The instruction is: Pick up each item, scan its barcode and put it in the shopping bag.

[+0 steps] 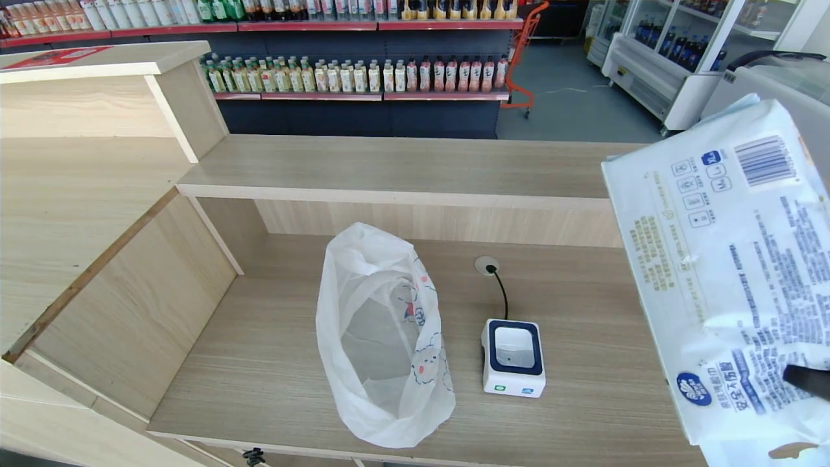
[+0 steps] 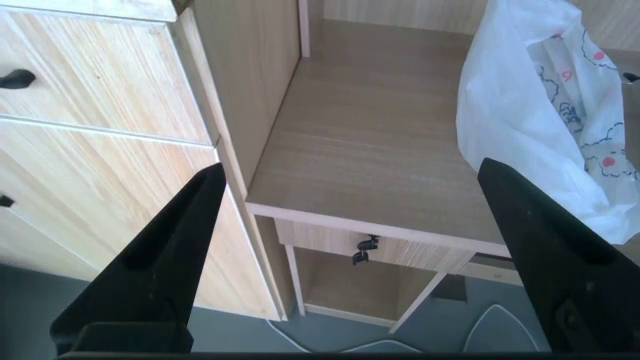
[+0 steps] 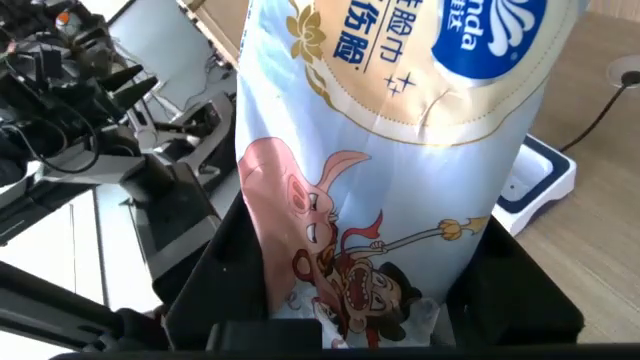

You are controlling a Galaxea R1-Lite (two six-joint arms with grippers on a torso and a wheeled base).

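A large white tissue pack (image 1: 726, 272) with blue print hangs in the air at the right, its barcode (image 1: 765, 160) near the top corner facing me. My right gripper (image 3: 365, 270) is shut on the pack's lower end (image 3: 390, 150); one dark fingertip (image 1: 807, 379) shows at the pack's edge. A white barcode scanner (image 1: 513, 356) with a dark-framed window sits on the counter, left of and below the pack. The white shopping bag (image 1: 382, 337) stands open left of the scanner. My left gripper (image 2: 350, 260) is open, held low in front of the counter's edge, near the bag (image 2: 545, 100).
The scanner's black cable (image 1: 501, 288) runs back to a round port in the wooden counter (image 1: 259, 363). A raised wooden ledge (image 1: 389, 168) borders the back, a side wall (image 1: 130, 305) the left. Drawers (image 2: 90, 130) sit beside the counter. Store shelves with bottles (image 1: 363, 74) stand behind.
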